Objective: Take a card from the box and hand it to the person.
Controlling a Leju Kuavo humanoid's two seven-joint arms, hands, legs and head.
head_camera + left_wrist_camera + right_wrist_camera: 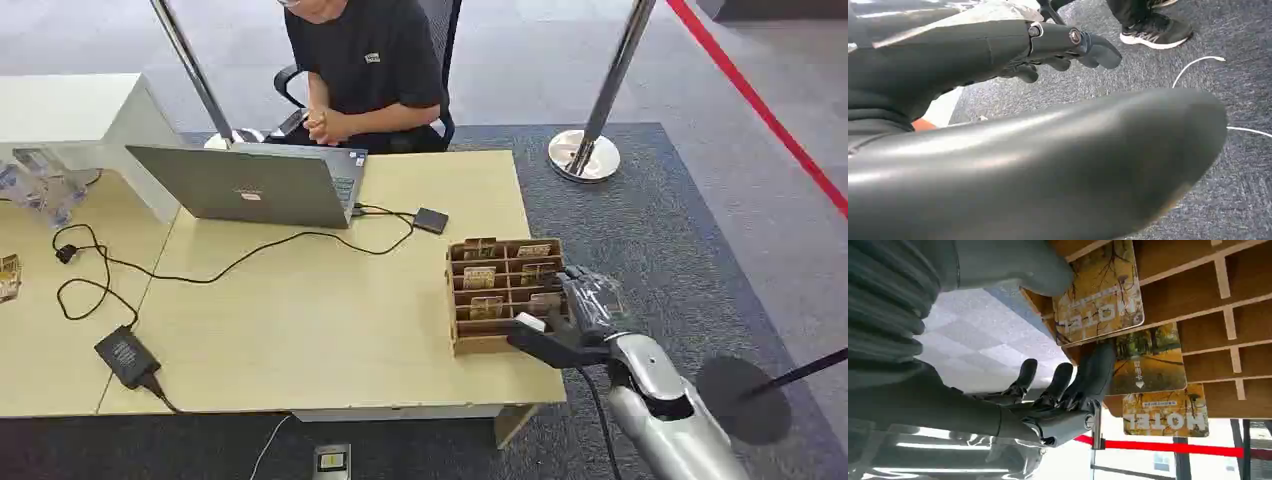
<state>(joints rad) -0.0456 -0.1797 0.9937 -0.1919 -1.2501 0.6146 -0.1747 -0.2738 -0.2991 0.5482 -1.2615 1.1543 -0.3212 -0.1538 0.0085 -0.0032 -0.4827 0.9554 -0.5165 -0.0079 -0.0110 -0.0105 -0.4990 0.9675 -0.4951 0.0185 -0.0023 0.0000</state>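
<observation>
Fingers (pixel 1093 375) of the right hand (pixel 575 320) spread apart, holding nothing as yet; one fingertip laid against the edge of a card, thumb (pixel 1008 267) apart from it and near the neighbouring card. No pinch made, by the look of it.

Across the table (pixel 300 330), seated behind a laptop (pixel 250 188), the person (pixel 365 60) to be served, hands (pixel 325 125) clasped at the far edge. Worth planning a long reach over there, well apart from the box, and around the laptop lid and the cable (pixel 250 255).

Box (pixel 480 343) at the table's right near corner, divided into slots, cards standing in several. Right hand at its near right corner. Press down gently only: light wood, probably quick to slide or tip if pushed sideways.

Card (pixel 1148 360) touched by the fingertip: pick that one and no other. Bring the thumb across to its opposite face, close on the exposed edge, then draw straight out along the slot rather than twisting. Beware catching the card beside it.

Left hand (pixel 1058 45) hanging low over the carpet, holding nothing; how far curled cannot be told.
</observation>
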